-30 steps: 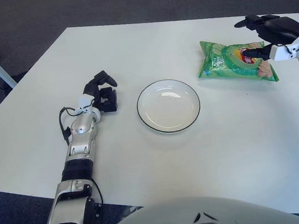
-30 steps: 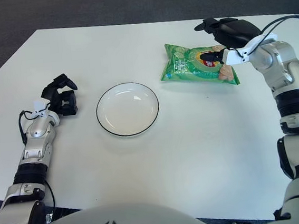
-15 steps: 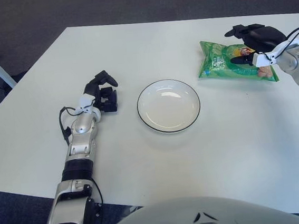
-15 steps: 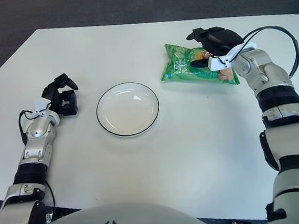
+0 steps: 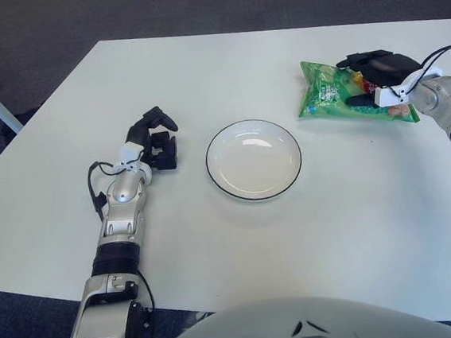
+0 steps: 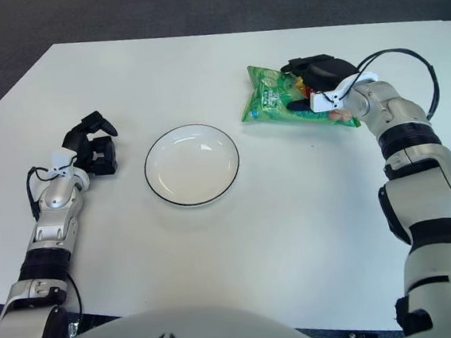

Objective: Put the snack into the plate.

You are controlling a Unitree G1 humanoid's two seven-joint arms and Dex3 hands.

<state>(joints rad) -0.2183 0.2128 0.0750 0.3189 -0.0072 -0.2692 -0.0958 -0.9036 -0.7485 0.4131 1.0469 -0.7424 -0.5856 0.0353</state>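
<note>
Right eye view: a white table [image 6: 296, 234] fills most of the frame, with dark grey carpet [image 6: 194, 4] beyond its far edge. The right hand [image 6: 319, 82] is over the green snack bag [image 6: 271, 99], fingers still open over its right half and not yet clamped on it. The bag lies flat on the table, well right of the empty white plate [image 6: 191, 164]. The left hand [image 6: 91, 146] shows left of the plate, fingers curled, holding nothing.

One plate [image 5: 253, 160], one snack bag [image 5: 330, 93], two hands, seemingly one table [image 5: 200, 67].
</note>
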